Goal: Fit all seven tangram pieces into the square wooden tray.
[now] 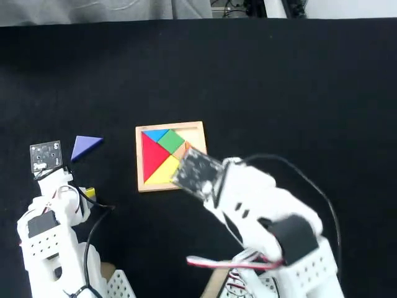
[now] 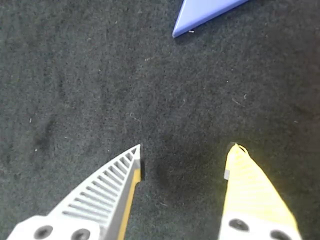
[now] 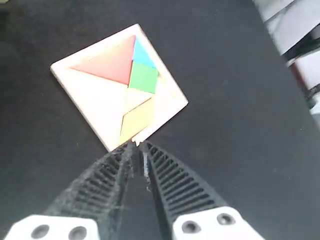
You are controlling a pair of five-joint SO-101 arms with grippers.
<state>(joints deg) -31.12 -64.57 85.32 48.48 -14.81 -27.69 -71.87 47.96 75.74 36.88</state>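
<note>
L arm sits low at 7 o'clock of black table [image 1: 298, 93], wrist pitched down. Left gripper [image 2: 186, 149] is part open and empty, tips over bare table. Purple triangle [image 1: 85, 146] lies loose at 9 o'clock of wooden tray [image 1: 139, 162], near L arm. R arm leans in from 5 o'clock. Right gripper [image 3: 138, 145] is closed with nothing held, tips at tray's edge. Red triangle [image 1: 151, 158], yellow triangle [image 1: 162, 172], green square [image 1: 171, 141] and blue triangle [image 1: 155, 134] are seated in tray.

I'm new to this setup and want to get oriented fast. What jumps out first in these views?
The square wooden tray at the middle of the black table catches the eye, partly filled with bright pieces, and the right gripper, fingers together, sits at one of its corners. Left of the tray, a lone purple triangle lies on the table just beyond the open left gripper.
</note>
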